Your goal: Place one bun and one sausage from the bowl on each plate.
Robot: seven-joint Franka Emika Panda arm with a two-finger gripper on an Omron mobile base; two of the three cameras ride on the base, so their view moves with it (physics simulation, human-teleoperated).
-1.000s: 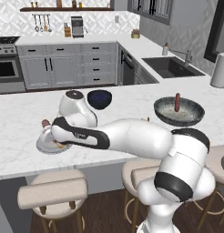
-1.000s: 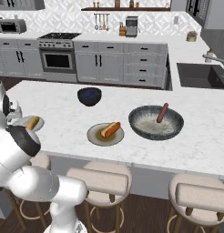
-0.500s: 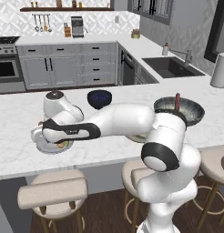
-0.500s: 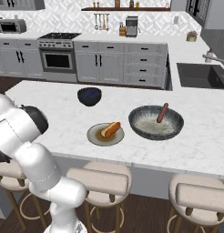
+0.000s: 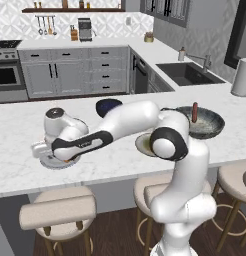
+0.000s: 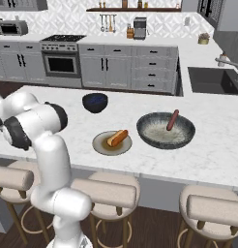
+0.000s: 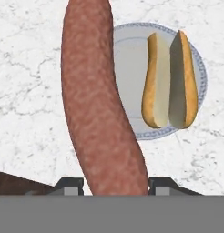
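Observation:
My gripper point(image 7: 114, 186) is shut on a long reddish-brown sausage point(image 7: 98, 109), held just above the counter beside the white plate point(image 7: 132, 68) with a blue patterned rim. A split bun point(image 7: 170, 86) lies open on that plate. From the left base view the gripper point(image 5: 70, 160) hovers over the same plate point(image 5: 45, 161) at the counter's left end. The second plate point(image 6: 100, 145) near the counter's middle carries a bun. In the wide grey bowl point(image 6: 155, 138) another sausage point(image 6: 172, 119) leans on the rim.
A dark navy bowl point(image 6: 95, 102) stands behind the second plate. Stools point(image 6: 106, 191) line the counter's near edge. A paper towel roll point(image 5: 242, 77) stands at the far right, and a sink point(image 5: 187, 72) is on the back counter.
The arm's elbow has swung up and to the right, stretching the arm across the counter. The hand with the sausage stays over the left plate, slightly lower.

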